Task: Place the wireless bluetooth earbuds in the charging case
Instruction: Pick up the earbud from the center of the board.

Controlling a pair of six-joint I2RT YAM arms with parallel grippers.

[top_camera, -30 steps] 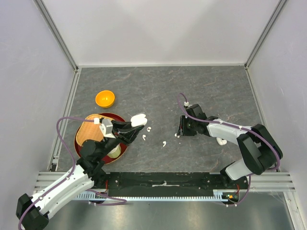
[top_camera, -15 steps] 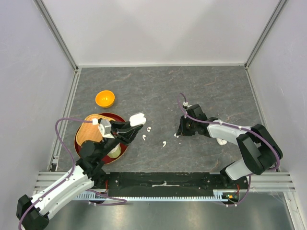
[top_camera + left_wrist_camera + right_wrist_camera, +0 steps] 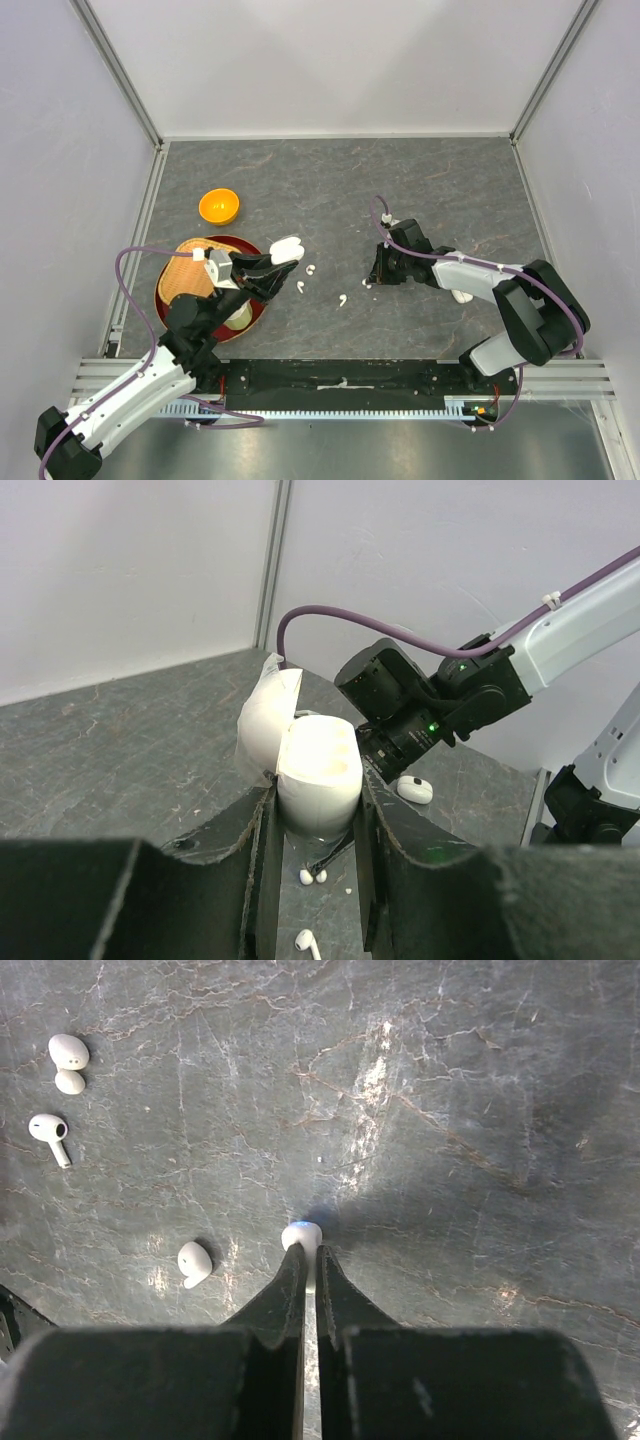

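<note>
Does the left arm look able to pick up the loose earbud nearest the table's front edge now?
Probably not. The earbud lies uncovered and close by, but the left end effector is shut on the open charging case, so its fingers are not free.

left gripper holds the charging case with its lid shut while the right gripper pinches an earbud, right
No: the charging case in the left gripper has its lid open, as the left wrist view shows. The right gripper does not pinch an earbud.

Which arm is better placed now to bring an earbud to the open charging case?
Right. The right tool is at an earbud on the table; the left tool holds the open charging case.
</note>
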